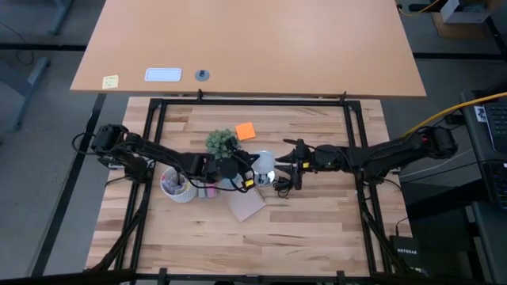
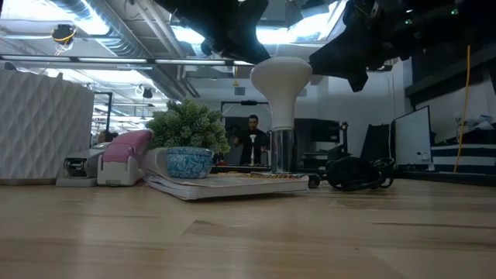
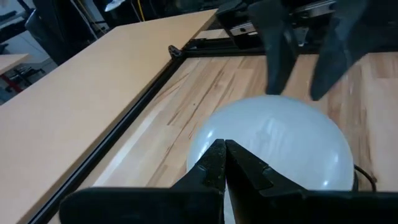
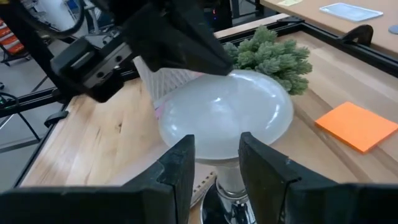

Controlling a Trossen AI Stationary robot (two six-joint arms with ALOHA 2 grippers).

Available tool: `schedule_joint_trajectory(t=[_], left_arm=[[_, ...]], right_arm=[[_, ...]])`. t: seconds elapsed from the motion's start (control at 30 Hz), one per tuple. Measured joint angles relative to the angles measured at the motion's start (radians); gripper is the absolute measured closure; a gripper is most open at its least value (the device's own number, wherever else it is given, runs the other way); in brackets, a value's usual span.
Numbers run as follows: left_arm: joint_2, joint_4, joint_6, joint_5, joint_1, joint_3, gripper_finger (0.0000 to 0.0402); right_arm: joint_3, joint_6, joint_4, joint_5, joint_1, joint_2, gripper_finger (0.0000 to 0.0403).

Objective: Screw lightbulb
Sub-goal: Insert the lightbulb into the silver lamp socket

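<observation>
lightbulb (image 2: pixel 280 87): upright, light, fragile, slick; grip globe's sides gently.
left pincer (image 3: pixel 224 163): closed, empty, above globe.
right pincer (image 4: pixel 216 163): part open, beside globe.

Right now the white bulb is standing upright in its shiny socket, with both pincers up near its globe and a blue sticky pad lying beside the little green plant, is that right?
Nearly. The sticky pad beside the green plant is orange, not blue, as the right wrist view shows. The rest holds: the lightbulb stands upright in its shiny socket, with the left pincer and the right pincer up near its globe.
</observation>
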Motion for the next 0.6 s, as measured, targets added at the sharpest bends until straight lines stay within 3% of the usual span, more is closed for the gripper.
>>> schedule_joint_trajectory(t=[0.27, 0.6], left_arm=[[0.0, 0.006, -0.005, 0.003, 0.0, 0.0, 0.04], [0.001, 0.007, -0.005, 0.009, 0.0, 0.001, 0.04]], right_arm=[[-0.001, -0.009, 0.014, 0.027, 0.021, -0.002, 0.0276], [-0.001, -0.097, 0.022, 0.14, 0.019, -0.074, 0.0276]])
